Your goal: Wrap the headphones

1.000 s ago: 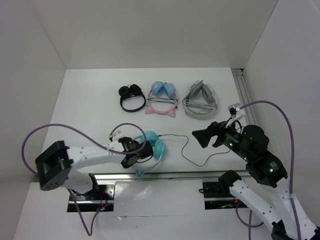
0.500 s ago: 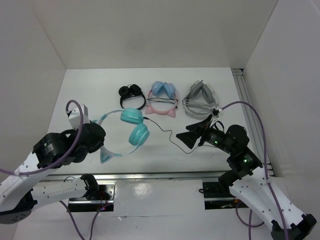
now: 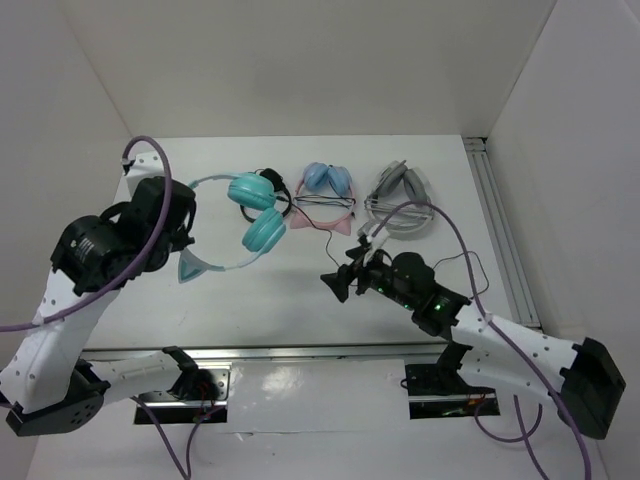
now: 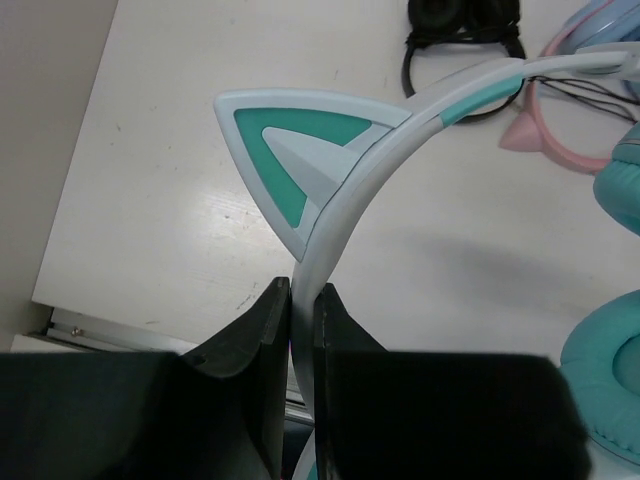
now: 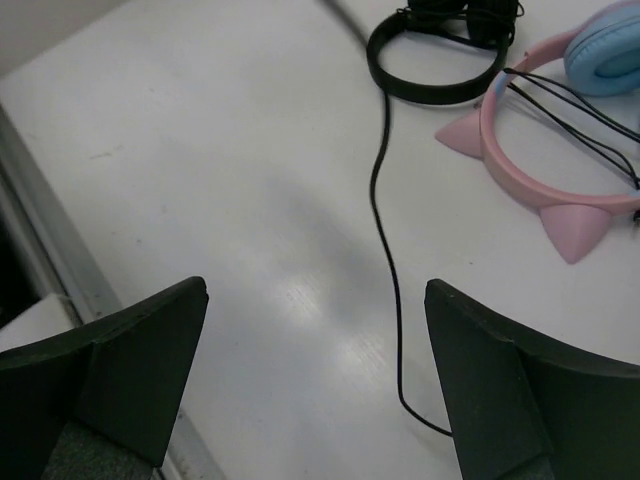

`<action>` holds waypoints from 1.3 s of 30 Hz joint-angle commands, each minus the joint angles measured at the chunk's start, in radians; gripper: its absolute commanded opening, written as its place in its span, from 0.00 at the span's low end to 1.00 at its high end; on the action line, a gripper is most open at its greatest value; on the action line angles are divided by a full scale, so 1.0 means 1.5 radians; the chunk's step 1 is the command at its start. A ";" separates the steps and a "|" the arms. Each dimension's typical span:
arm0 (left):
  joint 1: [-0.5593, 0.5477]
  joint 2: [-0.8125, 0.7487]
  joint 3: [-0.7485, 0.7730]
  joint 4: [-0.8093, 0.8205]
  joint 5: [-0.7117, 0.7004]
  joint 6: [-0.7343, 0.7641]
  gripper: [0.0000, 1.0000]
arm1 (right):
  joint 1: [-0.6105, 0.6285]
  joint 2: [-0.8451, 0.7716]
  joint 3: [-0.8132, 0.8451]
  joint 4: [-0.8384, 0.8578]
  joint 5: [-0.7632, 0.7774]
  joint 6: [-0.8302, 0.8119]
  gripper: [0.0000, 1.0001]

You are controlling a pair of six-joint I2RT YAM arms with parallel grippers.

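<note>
Teal headphones (image 3: 262, 232) between left fingers (image 4: 258, 330), near left edge of table (image 3: 250, 300)

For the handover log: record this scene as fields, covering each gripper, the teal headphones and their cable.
left gripper: shut on the headband near a cat ear
headphones: teal, held by the left gripper
right gripper: open, above the cable
cable: black, loose on the table, ungripped
others: black pair, pink pair, grey pair farther back
</note>
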 commanded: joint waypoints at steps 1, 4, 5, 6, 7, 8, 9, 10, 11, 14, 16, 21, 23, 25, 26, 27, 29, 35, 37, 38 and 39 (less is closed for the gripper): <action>0.017 -0.011 0.056 0.028 0.022 0.036 0.00 | 0.067 0.051 0.005 0.123 0.203 -0.094 0.97; 0.018 -0.025 0.056 0.028 0.029 0.036 0.00 | 0.089 0.143 0.028 0.184 0.241 -0.094 0.97; 0.018 -0.025 0.050 0.028 0.035 0.036 0.00 | 0.089 0.196 0.038 0.211 0.270 -0.094 0.95; 0.018 -0.033 0.050 0.028 0.035 0.036 0.00 | 0.089 0.220 0.046 0.222 0.276 -0.094 0.94; 0.018 -0.039 0.042 0.028 0.035 0.036 0.00 | 0.089 0.241 0.056 0.228 0.277 -0.094 0.91; 0.018 -0.039 0.036 0.028 0.035 0.036 0.00 | 0.089 0.273 0.056 0.238 0.283 -0.094 0.86; 0.018 -0.047 0.036 0.028 0.035 0.036 0.00 | 0.089 0.283 0.056 0.238 0.283 -0.088 0.80; 0.024 -0.055 0.036 0.028 0.028 0.036 0.00 | 0.095 0.290 0.056 0.250 0.283 -0.088 0.71; 0.024 -0.055 0.029 0.028 0.028 0.036 0.00 | 0.095 0.291 0.049 0.269 0.277 -0.088 0.68; 0.024 -0.069 0.036 0.028 0.021 0.030 0.00 | 0.085 0.305 0.016 0.301 0.251 -0.072 0.46; 0.024 -0.069 0.043 0.028 0.014 0.030 0.00 | 0.072 0.311 0.008 0.308 0.224 -0.058 0.32; 0.024 -0.069 0.068 0.028 0.008 0.017 0.00 | 0.057 0.276 -0.027 0.316 0.148 -0.052 0.31; 0.024 -0.069 0.089 0.028 0.008 0.011 0.00 | 0.051 0.263 -0.046 0.330 0.115 -0.052 0.31; 0.024 -0.069 0.101 0.028 0.008 0.003 0.00 | 0.045 0.263 -0.054 0.330 0.097 -0.046 0.03; 0.024 -0.069 0.111 0.028 0.008 -0.013 0.00 | 0.045 0.263 -0.063 0.330 0.097 -0.035 0.00; 0.024 -0.063 0.111 0.028 0.008 -0.013 0.00 | 0.045 0.263 -0.069 0.330 0.085 -0.034 0.00; 0.024 -0.063 0.128 0.028 0.008 -0.033 0.00 | 0.045 0.257 -0.088 0.336 0.054 -0.018 0.00; 0.024 -0.057 0.165 0.028 -0.022 -0.047 0.00 | 0.058 0.191 -0.096 0.310 -0.012 0.023 0.07; 0.024 -0.051 0.172 0.028 -0.032 -0.047 0.00 | 0.067 0.177 -0.104 0.301 -0.018 0.030 0.14; 0.024 -0.051 0.172 0.028 -0.038 -0.053 0.00 | 0.073 0.170 -0.113 0.309 -0.027 0.038 0.16; 0.024 -0.051 0.172 0.028 -0.038 -0.053 0.00 | 0.073 0.170 -0.113 0.310 -0.038 0.038 0.19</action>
